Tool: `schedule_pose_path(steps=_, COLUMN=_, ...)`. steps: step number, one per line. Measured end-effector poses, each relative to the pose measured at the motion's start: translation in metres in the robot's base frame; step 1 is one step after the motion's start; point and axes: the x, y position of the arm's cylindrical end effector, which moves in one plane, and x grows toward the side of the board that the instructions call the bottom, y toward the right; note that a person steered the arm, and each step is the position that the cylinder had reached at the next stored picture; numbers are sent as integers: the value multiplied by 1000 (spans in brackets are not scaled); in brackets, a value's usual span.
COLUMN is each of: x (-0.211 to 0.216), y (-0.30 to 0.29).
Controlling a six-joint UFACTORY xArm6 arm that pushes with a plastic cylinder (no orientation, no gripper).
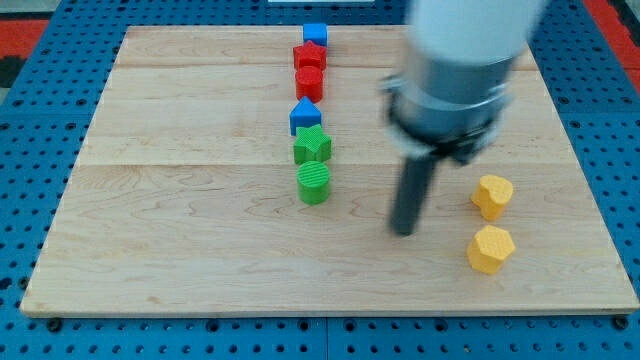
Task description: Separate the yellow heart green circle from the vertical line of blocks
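A vertical line of blocks runs down the board's middle: a blue block [315, 35] at the top, a red block [310, 56], a second red block [309, 82], a blue block [305, 116], a green star-like block [312, 145], and a green circle [314, 183] at the line's lower end. Two yellow blocks lie at the view's right: one [492, 195] looks like the heart, the other [491, 249] is a hexagon. My tip [403, 231] moves low over the board between the green circle and the yellow blocks, touching neither.
The wooden board [180, 250] lies on a blue perforated table. The arm's grey body [455, 70] hangs over the board's upper right and hides part of it.
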Motion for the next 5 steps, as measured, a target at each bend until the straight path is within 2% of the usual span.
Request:
schedule_pose_path(steps=1, x=-9, y=-147)
schedule_pose_path(steps=2, x=-60, y=-127)
schedule_pose_path(steps=3, x=-80, y=-65)
schedule_pose_path(steps=4, x=-80, y=-18)
schedule_pose_path(steps=5, x=-65, y=-29)
